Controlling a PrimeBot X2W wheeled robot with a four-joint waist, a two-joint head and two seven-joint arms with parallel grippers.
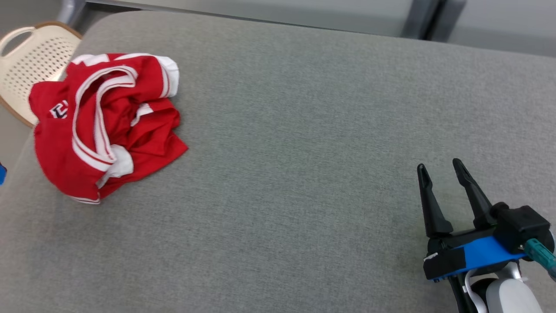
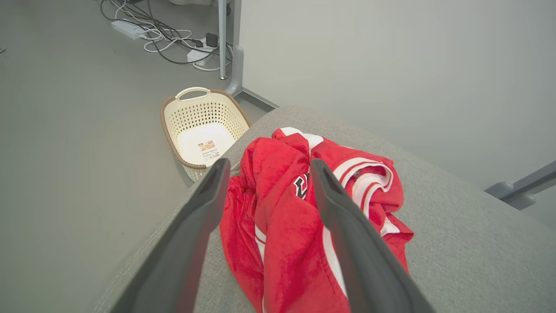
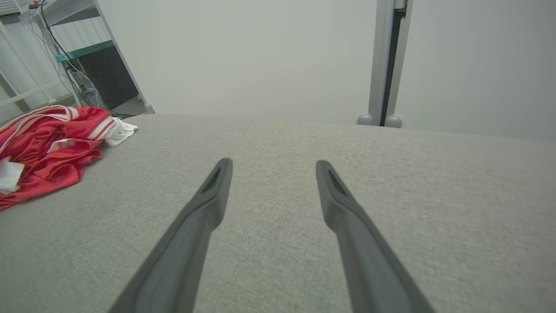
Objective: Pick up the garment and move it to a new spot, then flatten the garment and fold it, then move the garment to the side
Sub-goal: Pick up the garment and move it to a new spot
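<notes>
Red with white trim, the crumpled garment [image 1: 106, 126] is heaped at the left edge of the grey padded table [image 1: 304, 174], with a cream basket [image 1: 26, 65] on the floor just beyond. The left gripper [image 2: 269, 165] is off to the left of the heap, jaws spread and empty. The right gripper [image 1: 439, 165] is wide open, well apart from the cloth. For the pick-up, a thick raised fold near the middle should be pinched rather than a thin hem, so the cloth is lifted whole and not dragged off the edge.
</notes>
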